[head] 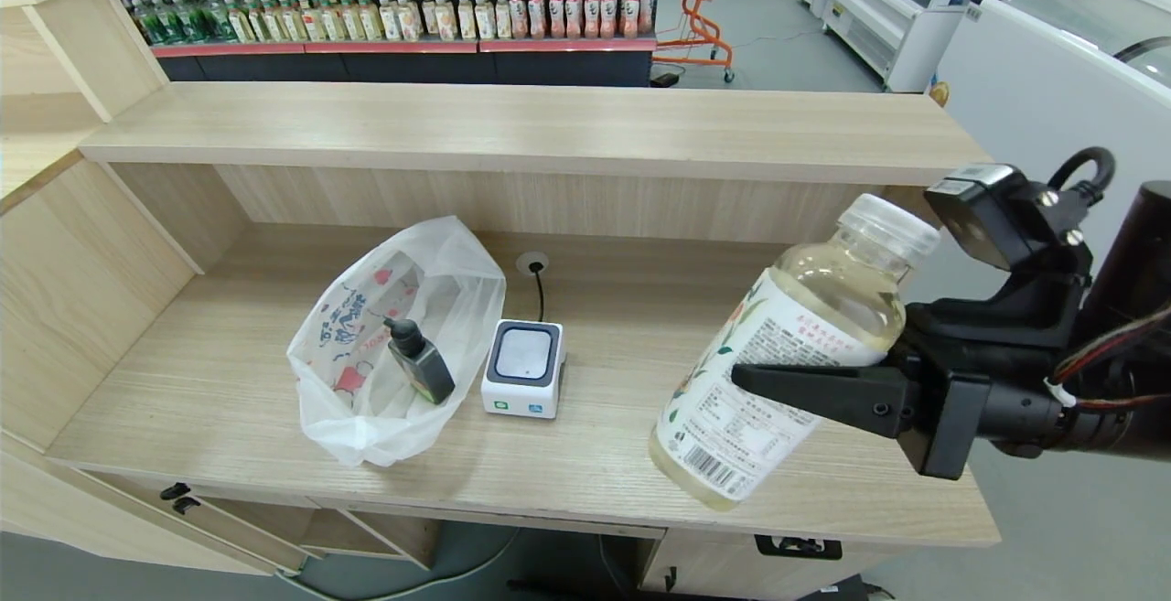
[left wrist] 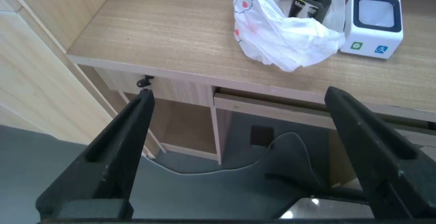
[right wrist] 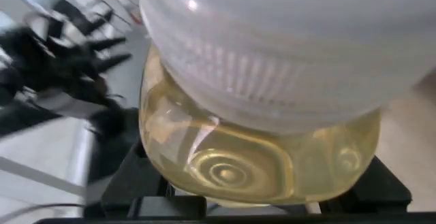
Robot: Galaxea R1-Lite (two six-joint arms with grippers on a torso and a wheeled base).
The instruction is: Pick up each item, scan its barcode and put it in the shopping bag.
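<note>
Plainly, the head view has the right gripper (head: 787, 372) clamped across the middle of a clear plastic bottle of pale yellow drink (head: 823, 308), one black finger over the printed label and the other behind it. The bottle hangs tilted above the right front part of the light wooden counter (head: 640, 336), white cap up and to the robot's right. Its base points down toward the front edge, and a barcode (head: 709, 466) near the base faces the camera. Well apart to the left stands a white cube-shaped scanner (head: 523, 368) with a grey window on top, its black cable (head: 539, 295) running back to a round hole. Just beside it, further left, sits the thin white plastic shopping bag (head: 457, 285), mouth open, with a dark pump-top bottle (head: 421, 365) leaning inside. The left wrist view adds the left gripper (left wrist: 238, 163), its two black fingers spread wide with nothing between them, in front of the counter's edge above grey floor. Beyond it lie the bag, the dark bottle and the scanner, with a drawer front (left wrist: 272, 105) under the top. The right wrist view looks along the held bottle: the ribbed white cap (right wrist: 286, 54) close up, yellow liquid beyond, a black finger on either side.
</note>
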